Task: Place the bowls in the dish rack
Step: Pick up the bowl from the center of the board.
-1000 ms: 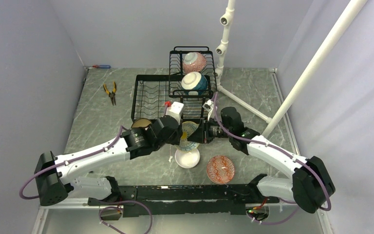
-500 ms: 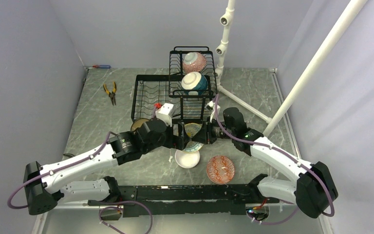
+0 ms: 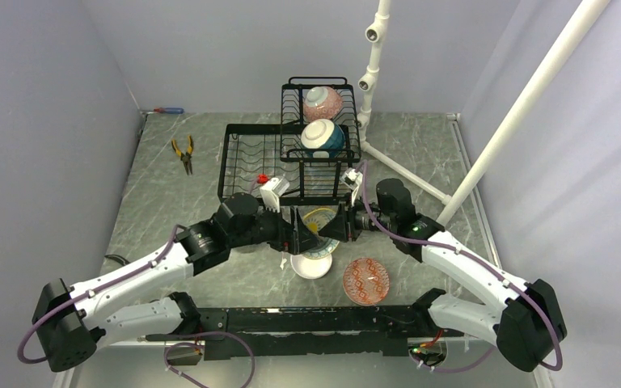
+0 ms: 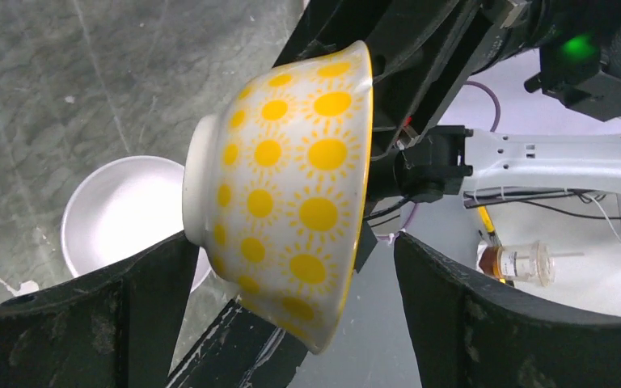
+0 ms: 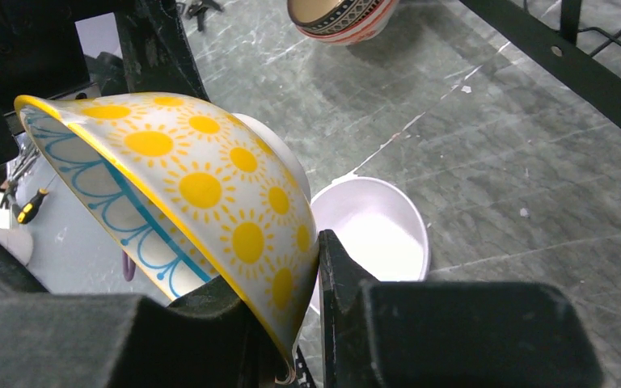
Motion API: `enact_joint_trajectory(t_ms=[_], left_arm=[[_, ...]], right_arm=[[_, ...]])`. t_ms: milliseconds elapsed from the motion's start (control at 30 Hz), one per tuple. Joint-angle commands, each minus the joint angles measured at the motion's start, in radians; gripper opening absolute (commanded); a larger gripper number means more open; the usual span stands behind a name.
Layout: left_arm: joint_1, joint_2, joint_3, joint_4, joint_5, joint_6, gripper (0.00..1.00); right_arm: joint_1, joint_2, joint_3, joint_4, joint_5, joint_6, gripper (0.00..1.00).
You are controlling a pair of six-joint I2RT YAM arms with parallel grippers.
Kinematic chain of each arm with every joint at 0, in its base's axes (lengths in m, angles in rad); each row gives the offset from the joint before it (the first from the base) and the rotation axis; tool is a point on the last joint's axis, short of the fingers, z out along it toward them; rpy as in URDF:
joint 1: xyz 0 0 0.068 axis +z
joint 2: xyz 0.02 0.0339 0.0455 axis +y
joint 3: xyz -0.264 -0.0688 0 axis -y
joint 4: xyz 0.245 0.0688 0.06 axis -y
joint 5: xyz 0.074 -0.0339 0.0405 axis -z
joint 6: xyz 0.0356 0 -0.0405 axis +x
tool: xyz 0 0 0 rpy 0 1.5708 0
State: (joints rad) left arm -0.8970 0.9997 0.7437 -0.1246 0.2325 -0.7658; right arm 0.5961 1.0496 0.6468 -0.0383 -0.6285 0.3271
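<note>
Newly spread left fingers (image 4: 73,323) flank one yellow sun-patterned ceramic bowl (image 4: 291,186); right fingers (image 5: 335,263) clamp its rim; two round bowls (image 3: 322,137) racked.

You see the sun-patterned bowl (image 3: 318,220) tipped on edge mid-frame, white bowl (image 3: 310,263) and red-patterned bowl (image 3: 365,280) below, pink bowl (image 3: 322,103) and teal bowl (image 3: 323,137) upturned in the dish rack (image 3: 251,158) above.

- No legible text, brand, number or sign found in any view.
- Sun-patterned bowl (image 5: 210,194): painted yellow suns outside and blue arcs inside; decoration only, no characters.
- Small amber vial (image 4: 520,263), seen past the bowl in the left wrist view: too blurred to tell whether it carries any marking.
</note>
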Motion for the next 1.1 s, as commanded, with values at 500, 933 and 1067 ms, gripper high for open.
enact_joint_trajectory(t_ms=[500, 933, 1067], left_arm=[[0.007, 0.044, 0.004, 0.188, 0.13, -0.016, 0.4], [0.01, -0.014, 0.01, 0.105, 0.069, -0.006, 0.73], [0.016, -0.056, 0.006, 0.082, 0.063, -0.004, 0.9]], right_arm=[[0.0, -0.023, 0.051, 0.046, -0.078, -0.037, 0.0], [-0.001, -0.025, 0.046, 0.045, -0.051, -0.04, 0.0], [0.0, -0.025, 0.035, 0.055, -0.057, -0.042, 0.0]])
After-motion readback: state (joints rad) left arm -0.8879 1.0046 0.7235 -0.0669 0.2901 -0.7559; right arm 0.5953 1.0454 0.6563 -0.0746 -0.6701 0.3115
